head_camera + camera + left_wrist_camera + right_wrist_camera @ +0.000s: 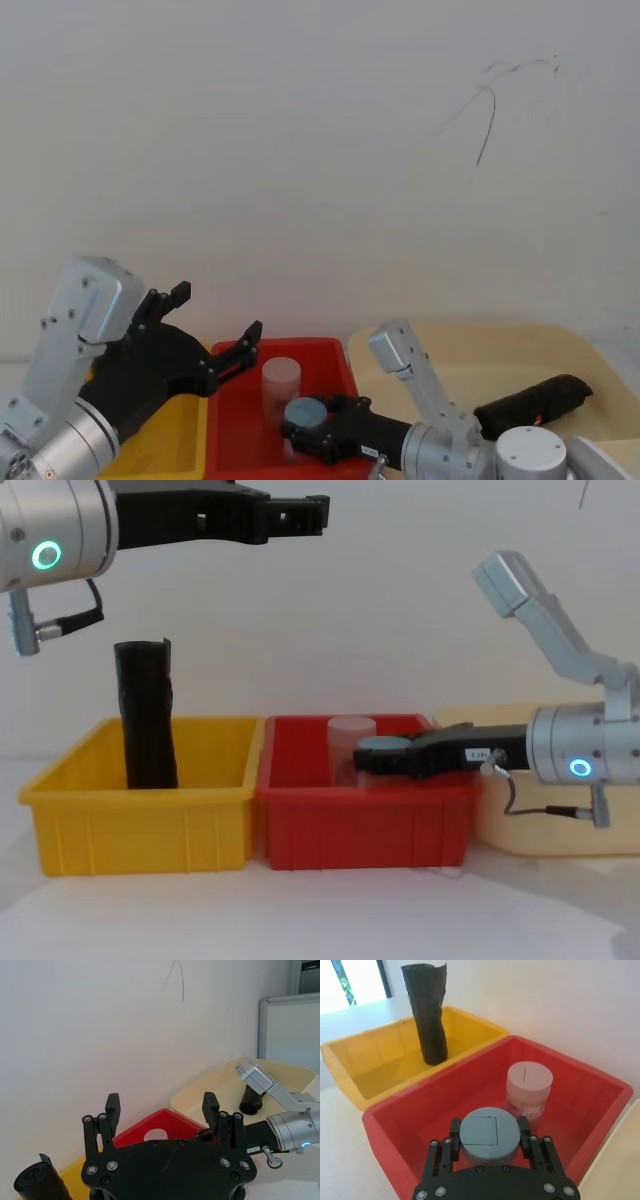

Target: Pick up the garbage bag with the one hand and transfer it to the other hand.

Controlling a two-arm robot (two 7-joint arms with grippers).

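Two grippers here, and my left gripper is nearer: fingers spread, hanging above the yellow bin where the garbage bag stands upright, below me. My right gripper is clamped on a grey-lidded jar in the red bin.

Robot lab: sorting bins against bare wall.

The head view looks forward and down from above, catching the red bin low in frame. The chest view faces the bins side-on from lower down, level with their walls. The left wrist view looks out over its gripper from high up. The right wrist view sits close inside the red bin. All four share that bin.
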